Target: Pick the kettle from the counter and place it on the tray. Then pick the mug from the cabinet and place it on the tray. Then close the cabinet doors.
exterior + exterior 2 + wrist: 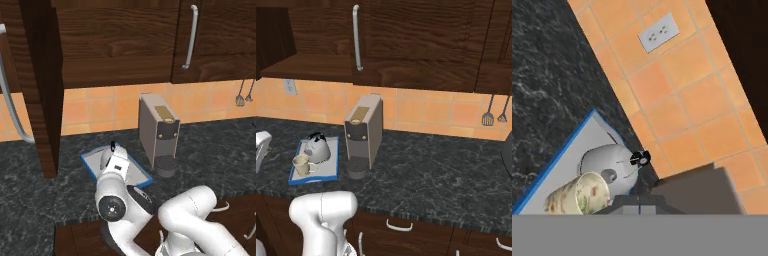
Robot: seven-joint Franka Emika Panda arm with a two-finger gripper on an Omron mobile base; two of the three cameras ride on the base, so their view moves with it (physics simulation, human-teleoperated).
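Observation:
The silver-grey kettle (317,147) and the cream mug (302,165) both stand on the blue-rimmed tray (329,172) on the dark counter (431,170). From the hand view the mug (579,195) is closest, the kettle (609,167) sits just behind it, and the tray (552,165) lies under both. My gripper (639,204) hovers just above and beside them, shut and empty. The arm hides most of the tray (92,161) in the left base view. The cabinet (306,65) shows its shelf. Its left door (42,85) stands open, and the right door (406,40) is shut.
A tall grey coffee machine (363,131) stands right next to the tray. The open door's long silver handle (10,110) hangs at the far left. A wall outlet (658,32) is on the orange tiles. Utensils (493,114) hang at the right. Drawers (401,227) run below the counter.

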